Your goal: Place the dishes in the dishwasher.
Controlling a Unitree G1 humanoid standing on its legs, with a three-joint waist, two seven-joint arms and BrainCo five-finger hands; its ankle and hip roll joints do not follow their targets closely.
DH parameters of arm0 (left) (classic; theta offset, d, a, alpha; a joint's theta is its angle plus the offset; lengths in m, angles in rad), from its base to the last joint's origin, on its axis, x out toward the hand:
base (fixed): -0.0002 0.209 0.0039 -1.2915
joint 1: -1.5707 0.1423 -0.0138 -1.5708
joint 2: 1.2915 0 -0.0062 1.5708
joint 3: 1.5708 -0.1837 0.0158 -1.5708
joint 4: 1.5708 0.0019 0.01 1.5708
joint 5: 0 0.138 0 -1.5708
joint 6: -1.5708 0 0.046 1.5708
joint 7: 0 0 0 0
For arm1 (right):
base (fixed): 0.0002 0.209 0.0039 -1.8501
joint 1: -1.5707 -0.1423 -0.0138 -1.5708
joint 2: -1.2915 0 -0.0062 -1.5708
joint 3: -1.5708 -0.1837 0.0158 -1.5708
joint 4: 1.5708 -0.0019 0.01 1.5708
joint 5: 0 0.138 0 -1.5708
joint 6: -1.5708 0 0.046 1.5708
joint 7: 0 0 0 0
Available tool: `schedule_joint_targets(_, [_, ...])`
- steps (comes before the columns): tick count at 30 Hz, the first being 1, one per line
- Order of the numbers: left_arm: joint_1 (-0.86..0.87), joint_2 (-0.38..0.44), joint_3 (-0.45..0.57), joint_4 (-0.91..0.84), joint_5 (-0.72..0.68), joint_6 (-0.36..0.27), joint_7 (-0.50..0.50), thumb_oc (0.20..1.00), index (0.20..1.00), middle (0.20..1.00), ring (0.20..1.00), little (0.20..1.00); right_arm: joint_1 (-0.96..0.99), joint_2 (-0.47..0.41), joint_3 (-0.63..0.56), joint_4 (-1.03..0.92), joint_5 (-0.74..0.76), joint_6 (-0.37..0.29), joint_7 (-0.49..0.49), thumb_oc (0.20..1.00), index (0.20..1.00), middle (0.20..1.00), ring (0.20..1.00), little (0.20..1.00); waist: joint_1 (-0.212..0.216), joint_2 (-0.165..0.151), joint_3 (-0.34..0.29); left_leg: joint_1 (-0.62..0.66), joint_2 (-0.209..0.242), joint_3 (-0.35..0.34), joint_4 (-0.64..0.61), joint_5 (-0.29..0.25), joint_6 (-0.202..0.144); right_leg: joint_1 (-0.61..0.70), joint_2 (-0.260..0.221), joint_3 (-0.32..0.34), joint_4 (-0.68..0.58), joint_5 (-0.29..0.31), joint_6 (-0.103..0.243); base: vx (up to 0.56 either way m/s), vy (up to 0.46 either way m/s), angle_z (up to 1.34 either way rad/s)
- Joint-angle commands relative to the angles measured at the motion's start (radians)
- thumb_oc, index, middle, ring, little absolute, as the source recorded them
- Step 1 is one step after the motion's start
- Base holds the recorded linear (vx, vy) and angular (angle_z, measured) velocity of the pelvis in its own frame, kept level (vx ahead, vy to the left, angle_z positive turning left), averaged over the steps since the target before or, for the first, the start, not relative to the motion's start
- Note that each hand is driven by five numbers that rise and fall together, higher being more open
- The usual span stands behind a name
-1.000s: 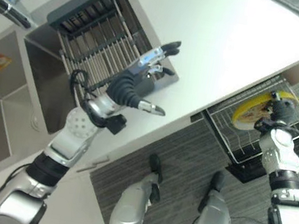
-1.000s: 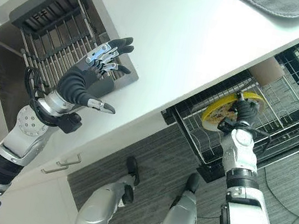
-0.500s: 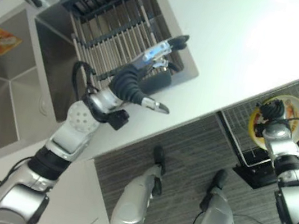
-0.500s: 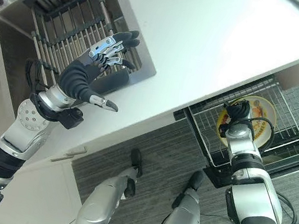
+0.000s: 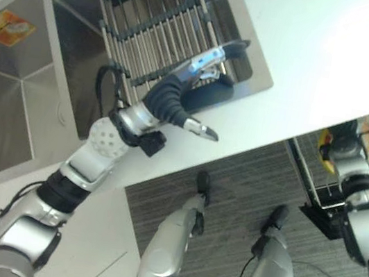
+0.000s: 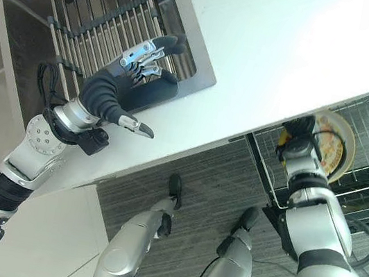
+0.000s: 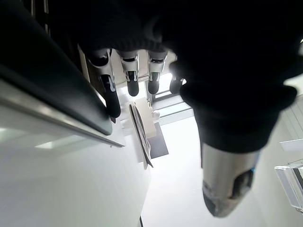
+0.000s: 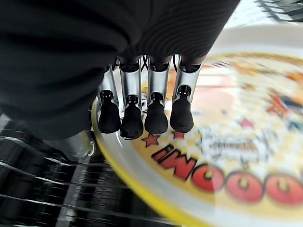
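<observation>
Seating one yellow plate (image 6: 330, 149) nearly flat in the dishwasher rack (image 6: 368, 175) below the worktop (image 6: 289, 57): eye views show the right hand (image 6: 295, 138) on it, the left hand (image 6: 127, 80) spread, empty, over the sink's drying rack (image 5: 153, 28). Right wrist view: fingers (image 8: 156, 113) curled over the plate's rim, grasping. Suggest aligning with a tine slot before letting go. Count: one plate, two racks.

Red block lettering on the round yellow-rimmed plate (image 8: 227, 156) (cropped, upside down): no whole word legible. Orange sink sticker (image 5: 7, 27), upper left: unreadable.
</observation>
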Motion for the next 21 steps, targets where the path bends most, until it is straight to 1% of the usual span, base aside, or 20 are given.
schedule_joint_targets(1, [-0.02, -0.022, 0.014, -0.01, -0.041, -0.098, 0.028, 1.0, 1.0, 1.0, 1.0, 1.0, -0.083, -0.026, 0.074, -0.008, -0.027, -0.044, -0.034, 0.2, 0.2, 0.2, 0.2, 0.2, 0.049, 0.021, -0.017, -0.083, 0.007, -0.14, 0.016, -0.053, -0.045, -0.084, -0.051, -0.038, 0.035, 0.045, 0.038, -0.01, 0.024, -0.07])
schedule_joint_targets(4, [-0.014, -0.029, 0.022, -0.008, -0.03, -0.113, 0.029, 1.0, 1.0, 1.0, 1.0, 1.0, -0.097, -0.031, 0.086, -0.014, -0.043, -0.059, -0.036, 0.2, 0.2, 0.2, 0.2, 0.2, 0.056, 0.02, -0.017, -0.094, 0.004, -0.152, 0.015, -0.051, -0.043, -0.094, -0.05, -0.039, 0.036, 0.048, 0.038, 0.0, 0.011, -0.03])
schedule_joint_targets(5, [-0.012, -0.03, 0.023, -0.006, -0.023, -0.114, 0.031, 1.0, 1.0, 1.0, 1.0, 1.0, -0.1, -0.034, 0.09, -0.015, -0.047, -0.074, -0.041, 0.2, 0.2, 0.2, 0.2, 0.2, 0.058, 0.02, -0.017, -0.095, 0.002, -0.155, 0.014, -0.05, -0.043, -0.095, -0.049, -0.039, 0.036, 0.049, 0.038, 0.0, 0.039, 0.0])
schedule_joint_targets(6, [-0.011, -0.03, 0.019, -0.003, -0.009, -0.115, 0.043, 1.0, 1.0, 1.0, 1.0, 1.0, -0.114, -0.037, 0.101, -0.016, -0.064, -0.091, -0.068, 0.2, 0.2, 0.2, 0.2, 0.2, 0.061, 0.02, -0.017, -0.098, 0.001, -0.159, 0.012, -0.049, -0.042, -0.098, -0.049, -0.04, 0.036, 0.05, 0.038, 0.0, 0.034, 0.0])
schedule_joint_targets(8, [-0.011, -0.028, 0.018, 0.001, -0.006, -0.115, 0.048, 1.0, 1.0, 1.0, 1.0, 1.0, -0.121, -0.042, 0.107, -0.019, -0.078, -0.1, -0.088, 0.2, 0.2, 0.2, 0.2, 0.2, 0.063, 0.021, -0.017, -0.1, -0.002, -0.165, 0.011, -0.048, -0.041, -0.099, -0.048, -0.04, 0.036, 0.05, 0.038, 0.0, 0.034, -0.01])
schedule_joint_targets(9, [-0.01, -0.024, 0.013, 0.003, -0.002, -0.118, 0.058, 1.0, 1.0, 1.0, 1.0, 1.0, -0.131, -0.048, 0.113, -0.026, -0.087, -0.107, -0.118, 0.2, 0.2, 0.2, 0.2, 0.2, 0.065, 0.022, -0.017, -0.103, -0.006, -0.172, 0.01, -0.048, -0.04, -0.101, -0.046, -0.04, 0.035, 0.051, 0.038, -0.01, 0.036, 0.0])
schedule_joint_targets(10, [-0.01, -0.02, 0.01, 0.005, 0.0, -0.121, 0.064, 1.0, 1.0, 1.0, 1.0, 1.0, -0.134, -0.052, 0.113, -0.032, -0.086, -0.106, -0.13, 0.26, 0.26, 0.26, 0.26, 0.26, 0.067, 0.022, -0.017, -0.104, -0.008, -0.176, 0.008, -0.049, -0.039, -0.101, -0.045, -0.04, 0.034, 0.05, 0.038, -0.01, 0.033, -0.02])
schedule_joint_targets(11, [-0.009, -0.016, 0.009, 0.005, 0.0, -0.123, 0.068, 1.0, 1.0, 1.0, 1.0, 1.0, -0.136, -0.057, 0.111, -0.037, -0.085, -0.094, -0.136, 1.0, 1.0, 1.0, 1.0, 1.0, 0.067, 0.021, -0.017, -0.105, -0.009, -0.18, 0.008, -0.05, -0.038, -0.101, -0.043, -0.04, 0.034, 0.05, 0.038, 0.0, 0.0, 0.0])
schedule_joint_targets(13, [-0.003, -0.015, 0.007, 0.002, 0.005, -0.126, 0.076, 1.0, 1.0, 1.0, 1.0, 1.0, -0.137, -0.061, 0.108, -0.041, -0.063, -0.054, -0.126, 1.0, 1.0, 1.0, 1.0, 1.0, 0.069, 0.02, -0.017, -0.109, -0.012, -0.188, 0.008, -0.052, -0.037, -0.104, -0.041, -0.038, 0.033, 0.05, 0.038, 0.0, 0.0, 0.0])
schedule_joint_targets(14, [-0.001, -0.016, 0.008, 0.003, 0.008, -0.126, 0.075, 1.0, 1.0, 1.0, 1.0, 1.0, -0.133, -0.06, 0.102, -0.035, -0.059, -0.019, -0.122, 1.0, 1.0, 1.0, 1.0, 1.0, 0.07, 0.02, -0.017, -0.11, -0.014, -0.192, 0.006, -0.053, -0.036, -0.106, -0.039, -0.037, 0.032, 0.049, 0.039, 0.0, 0.0, 0.0])
schedule_joint_targets(15, [0.001, -0.02, 0.006, 0.007, 0.014, -0.129, 0.078, 1.0, 1.0, 1.0, 1.0, 1.0, -0.131, -0.057, 0.099, -0.026, -0.051, 0.031, -0.129, 1.0, 1.0, 1.0, 1.0, 1.0, 0.072, 0.019, -0.017, -0.111, -0.015, -0.194, 0.004, -0.053, -0.035, -0.106, -0.038, -0.039, 0.03, 0.05, 0.039, 0.0, 0.0, 0.0])
schedule_joint_targets(17, [0.003, -0.026, 0.0, 0.01, 0.024, -0.132, 0.084, 1.0, 1.0, 1.0, 1.0, 1.0, -0.122, -0.051, 0.094, -0.008, -0.042, 0.084, -0.175, 1.0, 1.0, 1.0, 1.0, 1.0, 0.074, 0.02, -0.017, -0.113, -0.015, -0.194, 0.0, -0.052, -0.034, -0.108, -0.038, -0.04, 0.028, 0.052, 0.04, 0.0, 0.0, 0.0])
schedule_joint_targets(19, [-0.005, -0.03, -0.016, 0.018, 0.038, -0.137, 0.104, 1.0, 1.0, 1.0, 1.0, 1.0, -0.113, -0.043, 0.084, 0.021, -0.062, 0.155, -0.223, 1.0, 1.0, 1.0, 1.0, 1.0, 0.074, 0.023, -0.017, -0.117, -0.018, -0.196, -0.004, -0.051, -0.031, -0.11, -0.037, -0.041, 0.024, 0.056, 0.041, 0.0, 0.0, 0.0])
schedule_joint_targets(21, [-0.003, -0.039, -0.028, 0.021, 0.055, -0.144, 0.121, 1.0, 1.0, 1.0, 1.0, 1.0, -0.106, -0.039, 0.078, 0.046, -0.01, 0.168, -0.248, 1.0, 1.0, 1.0, 1.0, 1.0, 0.075, 0.027, -0.017, -0.115, -0.019, -0.196, -0.011, -0.05, -0.028, -0.11, -0.036, -0.041, 0.02, 0.058, 0.042, -0.02, 0.031, -0.02])
